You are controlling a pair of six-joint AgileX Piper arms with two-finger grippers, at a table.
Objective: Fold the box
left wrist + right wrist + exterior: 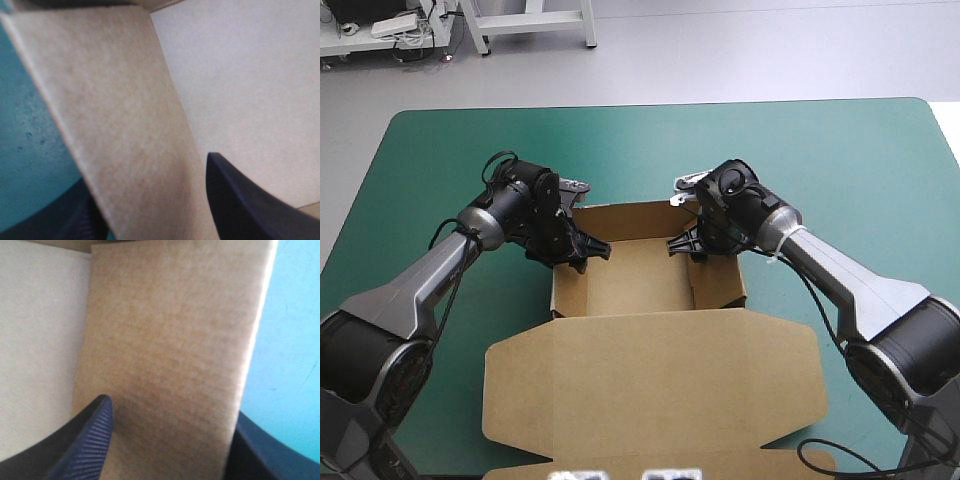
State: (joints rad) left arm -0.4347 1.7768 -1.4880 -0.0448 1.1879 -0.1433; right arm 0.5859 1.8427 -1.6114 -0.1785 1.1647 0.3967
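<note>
The brown box (638, 282) sits in the middle of the teal-green counter (820, 170). It is an open tray. Its lid (650, 375) lies flat toward the near edge of the counter.

The left hand (582, 254) is at the tray's left wall (130, 125). This hand is released, and its black fingers (245, 205) are spread apart with the wall between them. One finger is inside the tray and the other is outside, over the counter.

The right hand (688, 248) is at the right wall (170, 350), across the tray from the left hand. It is released too. One finger (85, 445) is inside the tray and the other is outside, with the wall between them.
</note>
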